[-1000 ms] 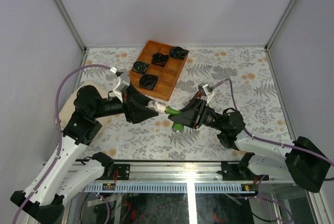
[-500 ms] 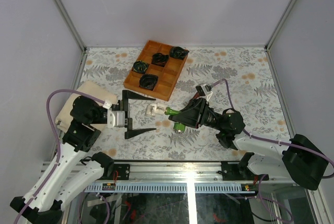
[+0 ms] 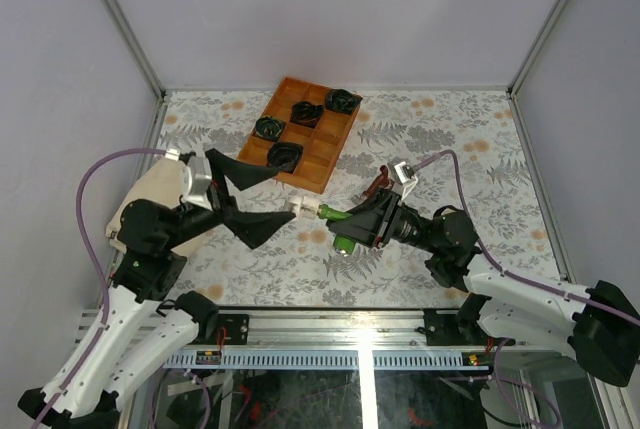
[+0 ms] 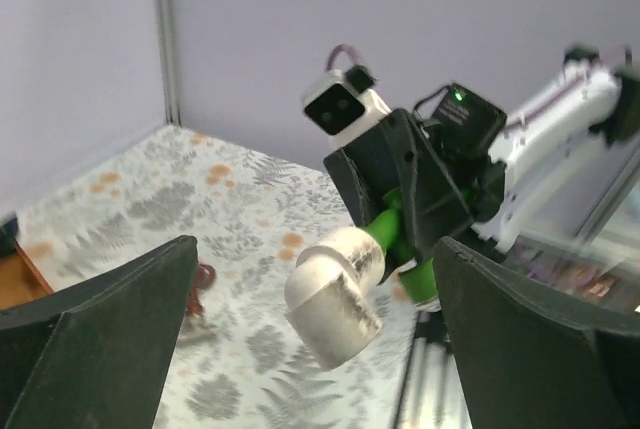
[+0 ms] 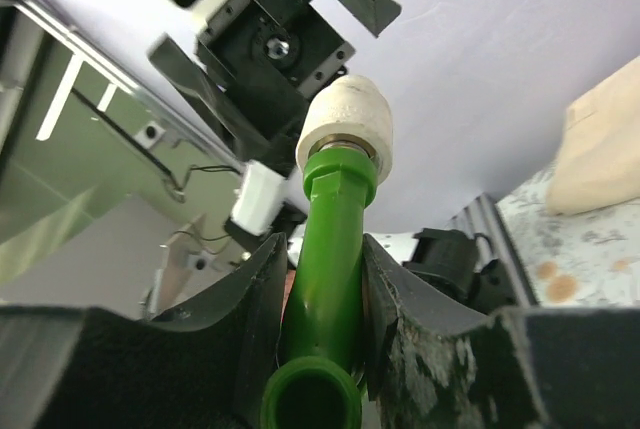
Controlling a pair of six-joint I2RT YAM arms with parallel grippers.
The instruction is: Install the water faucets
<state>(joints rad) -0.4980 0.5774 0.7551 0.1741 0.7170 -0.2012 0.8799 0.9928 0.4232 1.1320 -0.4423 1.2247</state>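
Broadly, the fern-patterned table [image 3: 480,149] carries a wooden tray [image 3: 330,144] at its far side, with four black-and-green coils [image 3: 284,156] sitting in separate compartments. Both arms meet in the middle of the table, nearer than the tray.

The left gripper [image 3: 289,194] is spread as wide as it goes and holds nothing. From its wrist camera, its fingers [image 4: 100,329] frame the other arm's load from either side without closing on it. The right gripper [image 3: 352,224] is clamped shut on the green faucet [image 3: 335,217], held off the table with its threaded end pointing toward the left arm. A white fitting [image 3: 300,207] sits on that end, and in the right wrist view it caps the green stem squarely. It lies close by the left gripper's nearer fingertip; whether they touch I cannot tell.

The dark red-brown faucet [image 3: 378,185] lies on the table just beyond the right gripper, untouched.

The step in hand looks like joining the green faucet to the white fitting. The next move probably calls for the left fingers to line up around the fitting and close on it for another turn while the right grip stays firm.
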